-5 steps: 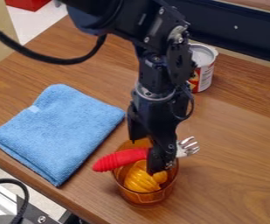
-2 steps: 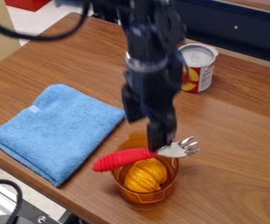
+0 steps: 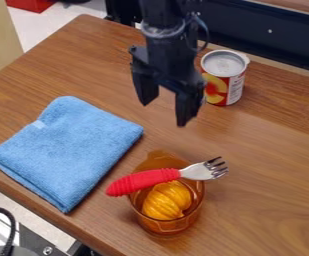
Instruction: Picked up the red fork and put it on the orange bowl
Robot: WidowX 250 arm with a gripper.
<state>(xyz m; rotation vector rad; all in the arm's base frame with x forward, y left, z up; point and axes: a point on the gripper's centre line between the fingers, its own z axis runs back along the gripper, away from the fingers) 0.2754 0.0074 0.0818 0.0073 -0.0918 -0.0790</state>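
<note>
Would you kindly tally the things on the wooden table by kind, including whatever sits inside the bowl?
Red-handled fork: 1
Orange bowl: 1
Ridged yellow-orange thing: 1
Folded blue cloth: 1
Can: 1
Total: 5

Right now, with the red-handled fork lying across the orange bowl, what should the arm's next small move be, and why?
I'd probably lift the black two-finger gripper a little and leave the fork alone: the red-handled metal fork already lies across the rim of the see-through orange bowl, and the gripper hangs open above, touching neither.
</note>
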